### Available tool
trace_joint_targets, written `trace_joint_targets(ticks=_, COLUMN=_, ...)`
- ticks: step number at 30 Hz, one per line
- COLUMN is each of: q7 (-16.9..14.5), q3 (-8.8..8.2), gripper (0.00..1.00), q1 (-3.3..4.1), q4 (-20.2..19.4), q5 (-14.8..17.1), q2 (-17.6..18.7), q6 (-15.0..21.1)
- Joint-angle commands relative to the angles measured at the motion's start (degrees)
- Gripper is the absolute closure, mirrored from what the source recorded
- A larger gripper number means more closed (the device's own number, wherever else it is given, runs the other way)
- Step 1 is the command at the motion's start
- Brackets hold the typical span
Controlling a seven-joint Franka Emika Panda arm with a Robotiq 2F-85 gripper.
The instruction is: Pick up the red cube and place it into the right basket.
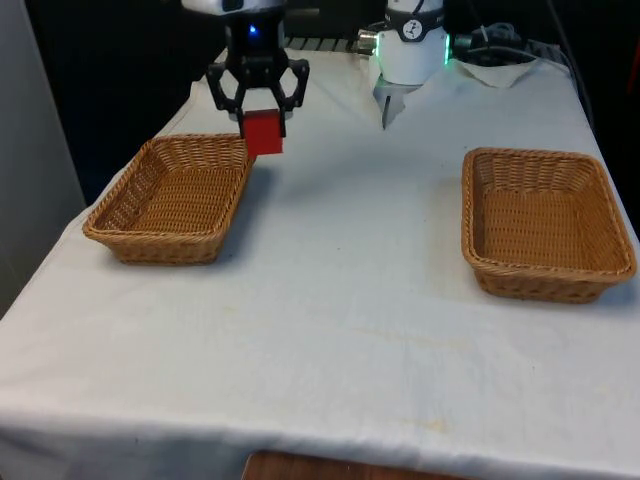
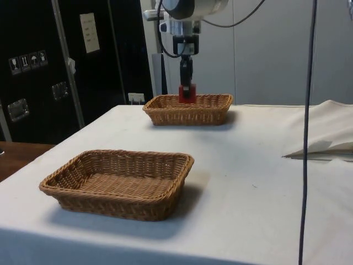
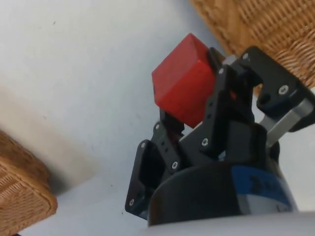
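Observation:
My gripper (image 1: 262,122) is shut on the red cube (image 1: 264,133) and holds it in the air, just past the far right corner of the wicker basket on the front view's left (image 1: 165,246). In the side view the red cube (image 2: 187,94) hangs in the gripper (image 2: 187,88) over the far basket's (image 2: 190,116) rim. The wrist view has the red cube (image 3: 184,93) clamped between the black fingers (image 3: 216,105), above white cloth. The other wicker basket (image 1: 545,283) stands on the front view's right with nothing in it, far from the gripper.
Between the two baskets lies a wide stretch of white cloth (image 1: 350,280). The arm's base (image 1: 410,50) stands at the far end with cables beside it. A raised fold of cloth (image 2: 325,144) lies at the side view's right. Both baskets hold nothing.

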Motion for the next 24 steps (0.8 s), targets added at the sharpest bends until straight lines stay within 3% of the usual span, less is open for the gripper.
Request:
trace_joint_targets(ticks=1, q7=-1.03, q3=0.4, gripper=0.96, q1=-0.74, q4=0.57, q5=0.86, q2=0.34, q6=-0.57)
trace_joint_targets(ticks=3, q7=-2.06, q3=0.0, gripper=0.96, q1=-1.03, q4=1.26, q5=1.72, q2=1.26, q6=-0.74)
trace_joint_targets(ticks=4, q7=-1.03, q3=-0.4, gripper=0.96, q1=-0.17, q4=0.69, q5=0.86, q2=0.92, q6=-0.11)
trace_joint_targets(ticks=5, q7=-2.52, q3=-0.23, gripper=0.96, q1=-1.15, q4=1.6, q5=2.12, q2=1.72, q6=-0.86)
trace_joint_targets(ticks=7, q7=-4.01, q3=-0.92, gripper=0.96, q1=-1.43, q4=2.69, q5=3.55, q2=3.15, q6=-1.15)
trace_joint_targets(ticks=11, q7=-5.67, q3=-1.89, gripper=0.96, q1=-1.72, q4=4.35, q5=5.1, q2=5.04, q6=-1.83)
trace_joint_targets(ticks=12, q7=-4.93, q3=-2.29, gripper=0.96, q1=-0.92, q4=3.84, q5=4.58, q2=4.87, q6=-1.26)
trace_joint_targets(ticks=13, q7=-5.33, q3=-2.52, gripper=0.96, q1=-1.03, q4=4.3, q5=4.93, q2=5.33, q6=-1.49)
trace_joint_targets(ticks=14, q7=-6.65, q3=-2.64, gripper=0.96, q1=-1.89, q4=5.56, q5=6.02, q2=6.36, q6=-2.41)
trace_joint_targets(ticks=20, q7=-8.14, q3=-3.84, gripper=0.96, q1=-2.46, q4=7.85, q5=7.56, q2=8.77, q6=-3.61)
trace_joint_targets(ticks=21, q7=-7.68, q3=-4.35, gripper=0.96, q1=-1.72, q4=7.45, q5=7.22, q2=8.65, q6=-3.15)
trace_joint_targets(ticks=22, q7=-8.37, q3=-4.01, gripper=0.96, q1=-2.58, q4=8.25, q5=7.91, q2=9.22, q6=-3.78)
trace_joint_targets(ticks=24, q7=-8.82, q3=-4.53, gripper=0.96, q1=-2.75, q4=9.22, q5=8.65, q2=10.43, q6=-4.18)
